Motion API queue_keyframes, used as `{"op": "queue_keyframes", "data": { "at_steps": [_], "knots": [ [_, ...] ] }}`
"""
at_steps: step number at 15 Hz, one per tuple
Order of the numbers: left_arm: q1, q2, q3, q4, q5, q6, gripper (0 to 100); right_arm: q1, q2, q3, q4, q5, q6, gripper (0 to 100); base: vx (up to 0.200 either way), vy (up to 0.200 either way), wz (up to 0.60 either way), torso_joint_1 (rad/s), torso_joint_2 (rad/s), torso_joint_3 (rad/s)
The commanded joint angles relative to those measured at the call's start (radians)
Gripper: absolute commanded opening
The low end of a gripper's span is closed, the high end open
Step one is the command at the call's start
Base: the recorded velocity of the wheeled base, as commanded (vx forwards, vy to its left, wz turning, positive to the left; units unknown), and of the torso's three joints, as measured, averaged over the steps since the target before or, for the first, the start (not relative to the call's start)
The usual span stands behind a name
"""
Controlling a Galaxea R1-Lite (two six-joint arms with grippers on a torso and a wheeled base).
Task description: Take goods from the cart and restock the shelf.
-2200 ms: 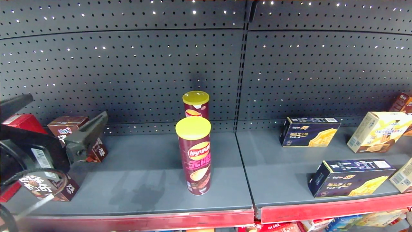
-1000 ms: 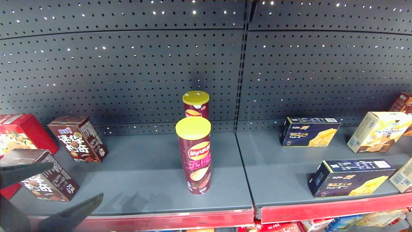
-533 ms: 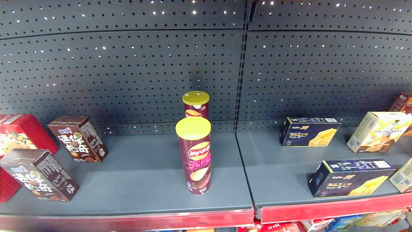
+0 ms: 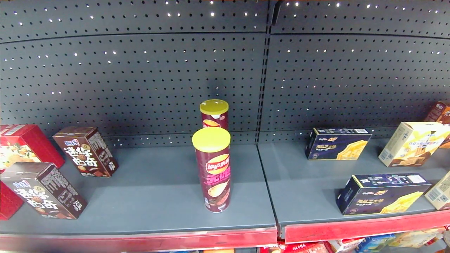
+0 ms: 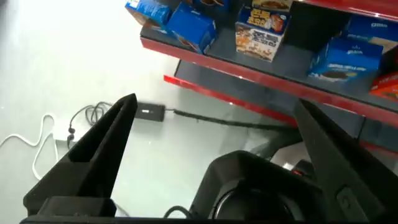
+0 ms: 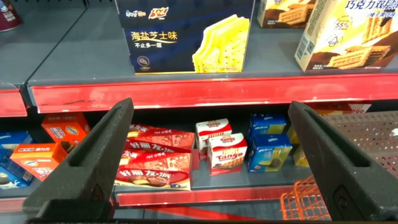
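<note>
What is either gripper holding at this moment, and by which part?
Nothing is held. The left gripper and the right gripper both have their jaws spread wide, with no goods between them.

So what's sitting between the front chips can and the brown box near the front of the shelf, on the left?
Nothing. In the head view, only bare grey shelf stretches between the front chips can and the front brown box.
</note>
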Motion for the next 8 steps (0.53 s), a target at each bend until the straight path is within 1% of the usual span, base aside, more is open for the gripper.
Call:
{"op": "queue_keyframes", "data": {
  "at_steps": [1, 2, 3, 4, 5, 6, 7, 8],
  "knots": [
    [-0.004, -0.022, 0.026, -0.011, 0.014, -0.056, 100, 0.000, 0.000, 0.000, 0.000, 0.000, 0.000, 100, 0.000, 0.000, 0.00, 0.000, 0.00, 0.000],
    [-0.005, -0.027, 0.029, -0.016, 0.039, -0.085, 100, 0.000, 0.000, 0.000, 0.000, 0.000, 0.000, 100, 0.000, 0.000, 0.00, 0.000, 0.00, 0.000],
    [-0.027, -0.048, 0.040, -0.033, 0.042, -0.052, 100, 0.000, 0.001, 0.000, 0.000, 0.000, 0.000, 100, 0.000, 0.000, 0.00, 0.000, 0.00, 0.000],
    [-0.082, -0.117, 0.091, -0.136, 0.029, -0.021, 100, 0.000, 0.001, 0.000, 0.000, 0.000, 0.000, 100, 0.000, 0.000, 0.00, 0.000, 0.00, 0.000],
    [-0.093, -0.131, 0.107, -0.171, 0.020, -0.019, 100, 0.000, 0.001, 0.000, 0.000, 0.000, 0.000, 100, 0.000, 0.000, 0.00, 0.000, 0.00, 0.000],
    [-0.154, -0.196, 0.196, -0.367, -0.078, 0.002, 100, 0.000, 0.000, 0.000, 0.000, 0.000, 0.000, 100, 0.000, 0.000, 0.00, 0.000, 0.00, 0.000],
    [-0.182, -0.222, 0.221, -0.424, -0.096, 0.031, 100, 0.000, 0.000, 0.000, 0.000, 0.000, 0.000, 100, 0.000, 0.000, 0.00, 0.000, 0.00, 0.000],
    [-0.211, -0.251, 0.226, -0.435, -0.110, 0.040, 100, 0.000, 0.001, 0.000, 0.000, 0.000, 0.000, 100, 0.000, 0.000, 0.00, 0.000, 0.00, 0.000]
  ]
}}
